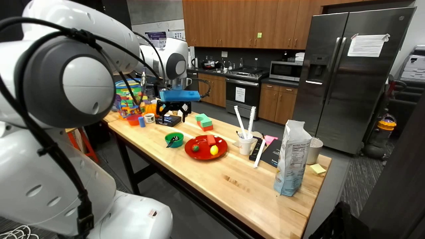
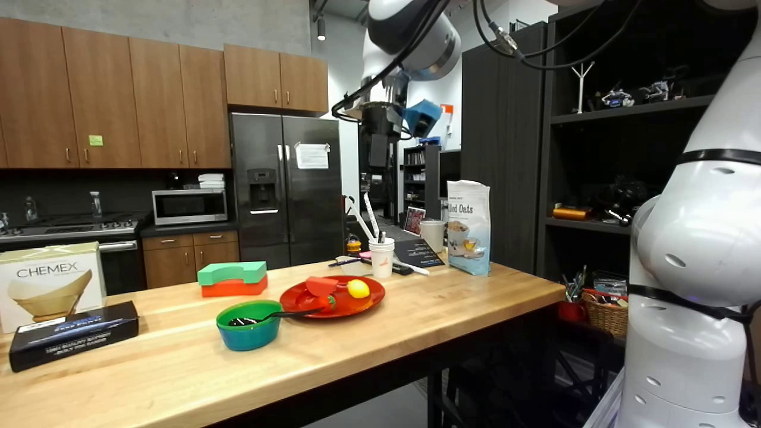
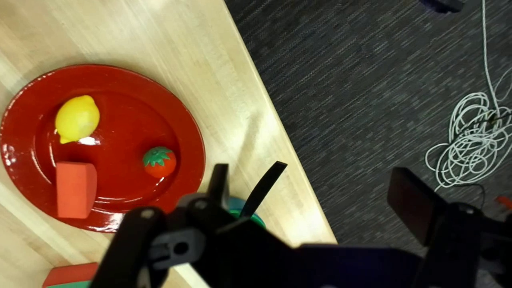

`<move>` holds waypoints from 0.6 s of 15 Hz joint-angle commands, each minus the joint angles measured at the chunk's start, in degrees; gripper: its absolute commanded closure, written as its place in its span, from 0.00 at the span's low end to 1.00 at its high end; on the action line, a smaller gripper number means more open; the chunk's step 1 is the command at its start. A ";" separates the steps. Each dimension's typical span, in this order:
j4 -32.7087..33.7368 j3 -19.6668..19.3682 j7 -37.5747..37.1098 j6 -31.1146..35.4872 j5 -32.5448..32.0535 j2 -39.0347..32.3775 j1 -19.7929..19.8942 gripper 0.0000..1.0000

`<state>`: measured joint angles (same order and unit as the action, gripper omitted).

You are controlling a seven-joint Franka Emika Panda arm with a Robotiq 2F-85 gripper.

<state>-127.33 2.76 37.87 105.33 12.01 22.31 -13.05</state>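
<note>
My gripper (image 1: 173, 119) is open and empty, held above the table; it also shows in an exterior view (image 2: 379, 151) and in the wrist view (image 3: 310, 170). A green and teal bowl (image 2: 248, 339) holds a black-handled utensil (image 3: 264, 188); in the wrist view the gripper hides most of the bowl. Beside it is a red plate (image 3: 132, 86). On the plate lie a yellow lemon (image 3: 77, 119), a red tomato-like toy with a green top (image 3: 160, 162) and a red block (image 3: 75, 190). A green arched block (image 2: 232, 272) rests on a red block (image 2: 235, 288).
A white cup with sticks (image 1: 245, 146), an oats bag (image 1: 292, 159) and a white container (image 1: 314, 151) stand along the table. Black box (image 2: 74, 334), Chemex box (image 2: 53, 279), red bowl (image 1: 133, 120) and blue cylinder (image 1: 141, 121) lie at the opposite end. Cable (image 3: 476, 140) lies on the floor.
</note>
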 commanded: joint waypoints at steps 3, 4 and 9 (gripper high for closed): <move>0.84 -0.53 7.36 -1.85 0.34 -0.74 -0.72 0.00; 0.96 -0.41 7.86 -2.27 0.13 -0.81 -0.59 0.00; 1.84 -0.17 9.25 -5.11 -0.52 -1.62 -0.36 0.00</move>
<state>-127.26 2.84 44.94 102.64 11.96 21.77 -13.29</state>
